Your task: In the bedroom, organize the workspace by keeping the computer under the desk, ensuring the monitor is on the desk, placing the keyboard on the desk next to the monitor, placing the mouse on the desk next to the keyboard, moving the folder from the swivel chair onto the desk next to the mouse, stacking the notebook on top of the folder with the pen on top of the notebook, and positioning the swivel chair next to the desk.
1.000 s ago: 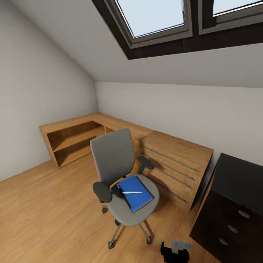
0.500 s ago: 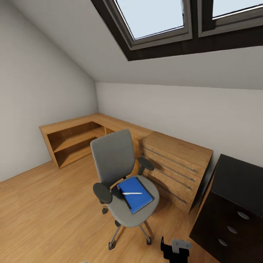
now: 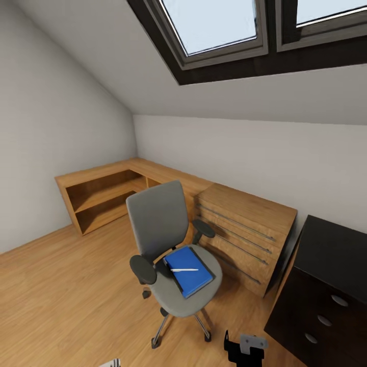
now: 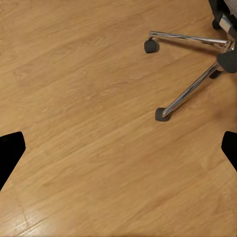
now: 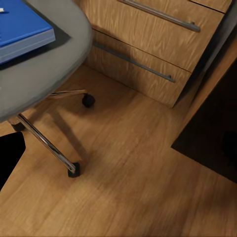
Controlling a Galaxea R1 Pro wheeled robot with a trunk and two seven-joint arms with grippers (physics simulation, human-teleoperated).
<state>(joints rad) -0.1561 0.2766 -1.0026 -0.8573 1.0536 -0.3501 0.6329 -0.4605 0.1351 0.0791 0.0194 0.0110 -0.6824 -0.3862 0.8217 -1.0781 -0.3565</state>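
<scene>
Pen (image 3: pixel 184 269): lies flat on the blue folder (image 3: pixel 188 270), long axis running left to right across it.
Folder: rests on the seat of the swivel chair (image 3: pixel 158 221), its long axis slanting from far left to near right; a blue corner also shows in the right wrist view (image 5: pixel 22 29).
Swivel chair: tall grey back on the far-left side, seat opening toward the near right; chrome legs and casters stand on the floor (image 3: pixel 66 285).
Table (image 3: pixel 334 255): black top and black drawer unit with oval handles at the right edge, near side.
Floor and room: light wood planks, white walls, a sloped ceiling with a dark-framed skylight (image 3: pixel 219 25).
Around: a light-wood chest with long bar handles (image 3: pixel 244 229) stands just behind the chair, between it and the table; a low wooden shelf unit (image 3: pixel 102 191) runs along the far-left corner.
Left gripper (image 4: pixel 118 148): dark fingertips at both edges of its wrist view, spread wide, holding nothing, over bare floor beside the chair's legs.
Right gripper (image 3: pixel 243 349): low at the near edge, beside the chair base; I cannot tell how far its fingers are parted.
</scene>
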